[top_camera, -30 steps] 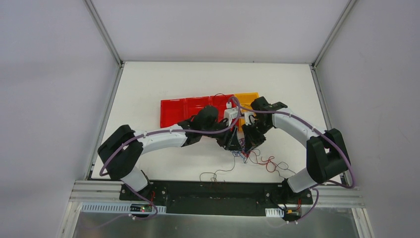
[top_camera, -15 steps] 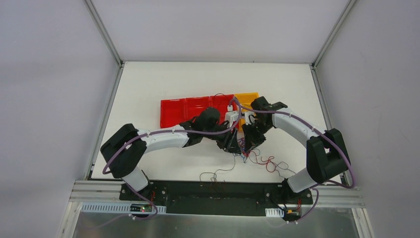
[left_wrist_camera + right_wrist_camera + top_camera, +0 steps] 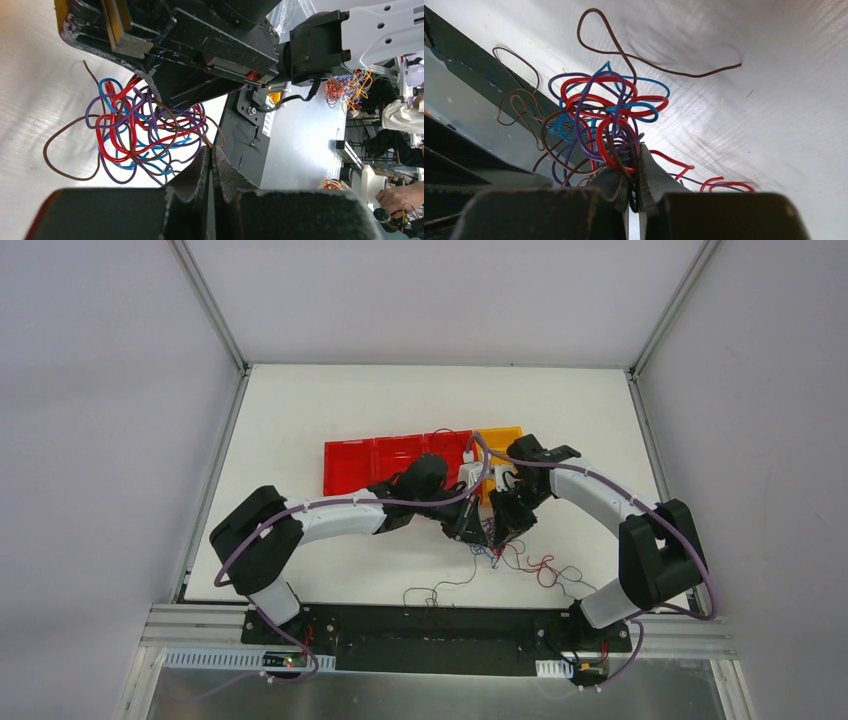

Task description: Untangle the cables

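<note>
Two grippers meeting at one tangle, centre frame

White table [image 3: 340, 400] fills the middle of the top view. My left arm [image 3: 330, 520] and right arm [image 3: 600, 495] curve in from the lower corners and meet just right of centre. Row of red bins [image 3: 360, 462] sits above the meeting point, orange bin [image 3: 497, 436] touching its right end.

Left gripper [image 3: 211, 150]: fingers pressed together, only a hairline gap. The tips sit at the lower right edge of the clump. Can't tell if a strand is actually pinched there.

Right gripper [image 3: 633, 160]: clamped on the cables [image 3: 604, 115]. Red, brown and purple strands run down into the slot between its fingers at bottom centre of the right wrist view.

Cables in the left wrist view [image 3: 142, 132]: tight ball of red, blue, purple and brown loops, left of centre, directly under the right gripper's black body. One brown loop sticks out to the far left over the table.

From above, the clump [image 3: 495, 545] sits between both grippers. Loose strands [image 3: 545, 568] lie on the table below and to the right of it, red and dark, and more trail toward the lower centre.
</note>
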